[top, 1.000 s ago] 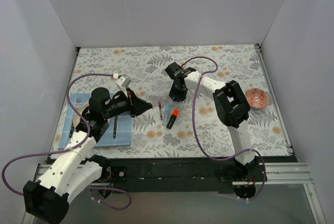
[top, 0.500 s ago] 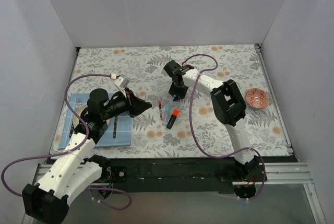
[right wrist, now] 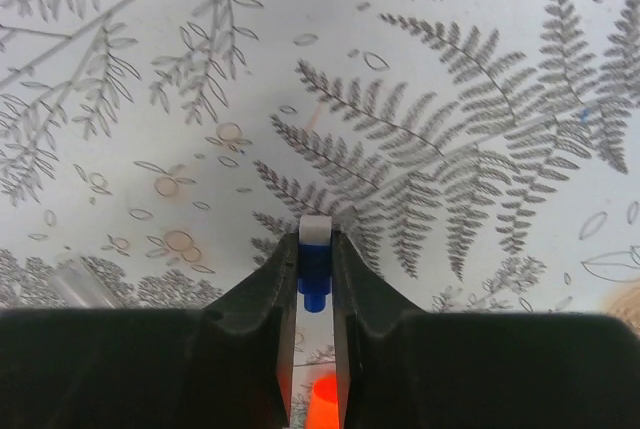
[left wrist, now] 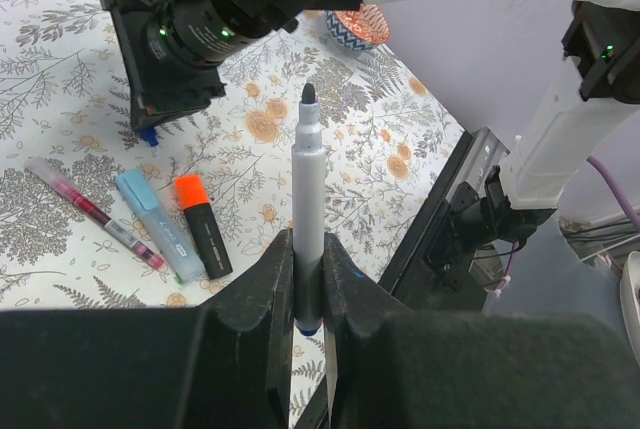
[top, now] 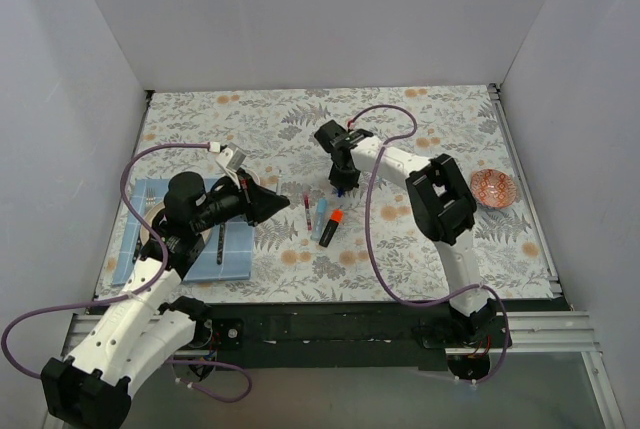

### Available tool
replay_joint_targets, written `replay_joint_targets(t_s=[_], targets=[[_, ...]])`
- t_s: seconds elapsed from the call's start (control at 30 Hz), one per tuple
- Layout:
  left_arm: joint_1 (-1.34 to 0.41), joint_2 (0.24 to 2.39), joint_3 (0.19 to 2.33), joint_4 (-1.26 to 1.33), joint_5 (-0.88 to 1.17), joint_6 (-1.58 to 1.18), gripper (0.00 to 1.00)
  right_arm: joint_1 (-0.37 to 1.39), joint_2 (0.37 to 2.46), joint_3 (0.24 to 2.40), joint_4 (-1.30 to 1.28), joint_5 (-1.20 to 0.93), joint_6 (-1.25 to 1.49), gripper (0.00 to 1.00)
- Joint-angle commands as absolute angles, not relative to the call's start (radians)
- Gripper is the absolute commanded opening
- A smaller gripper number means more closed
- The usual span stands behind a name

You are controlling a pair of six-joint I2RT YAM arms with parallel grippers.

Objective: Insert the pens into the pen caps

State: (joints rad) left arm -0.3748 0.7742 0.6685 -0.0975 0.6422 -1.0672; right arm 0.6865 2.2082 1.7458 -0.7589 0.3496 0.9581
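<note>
My left gripper point(left wrist: 308, 249) is shut on a grey-barrelled pen point(left wrist: 308, 179) that stands upright out of its jaws, dark tip uppermost. In the top view that gripper point(top: 272, 201) hovers left of the loose pens. My right gripper point(right wrist: 314, 241) is down at the table, shut on a dark blue pen cap point(right wrist: 314, 267) with a white end. From above the right gripper point(top: 343, 183) is just behind the pens. A light blue pen point(top: 320, 217) and a black pen with an orange end point(top: 331, 226) lie side by side.
A thin red pen point(top: 307, 213) lies left of the light blue one. A blue mat point(top: 235, 249) with dark cutlery point(top: 219, 239) is under the left arm. A patterned small bowl point(top: 493, 189) sits at the right. White walls enclose the floral table.
The right gripper has closed its jaws onto the blue cap on the table. The left arm has drifted slightly left, still gripping its pen.
</note>
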Motion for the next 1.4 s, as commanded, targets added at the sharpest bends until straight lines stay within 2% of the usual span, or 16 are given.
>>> replay_joint_targets(t_s=[0.0, 0.27, 0.43, 0.6, 0.73, 1.0, 1.37], targets=[[-0.370, 0.753, 0.664, -0.089, 0.624, -1.060, 0.00, 0.689, 2.139, 1.560, -0.715, 0.408, 0.797, 0.21], [-0.371, 0.761, 0.653, -0.074, 0.644, -1.071, 0.00, 0.680, 1.863, 1.105, -0.496, 0.377, 0.592, 0.16], [-0.393, 0.813, 0.663, -0.057, 0.649, -1.088, 0.00, 0.676, 1.773, 0.974, -0.416, 0.328, 0.509, 0.11], [-0.489, 0.847, 0.672, -0.054, 0.588, -1.115, 0.00, 0.672, 1.755, 0.937, -0.393, 0.324, 0.489, 0.01], [-0.548, 0.850, 0.625, -0.029, 0.545, -1.176, 0.00, 0.667, 1.711, 0.948, -0.396, 0.319, 0.471, 0.01], [-0.716, 0.882, 0.448, 0.245, 0.453, -1.350, 0.00, 0.666, 1.402, 0.957, -0.368, 0.256, 0.478, 0.01], [-0.837, 1.213, 0.474, 0.540, 0.439, -1.442, 0.00, 0.669, 1.020, 0.870, -0.170, 0.149, 0.696, 0.01]])
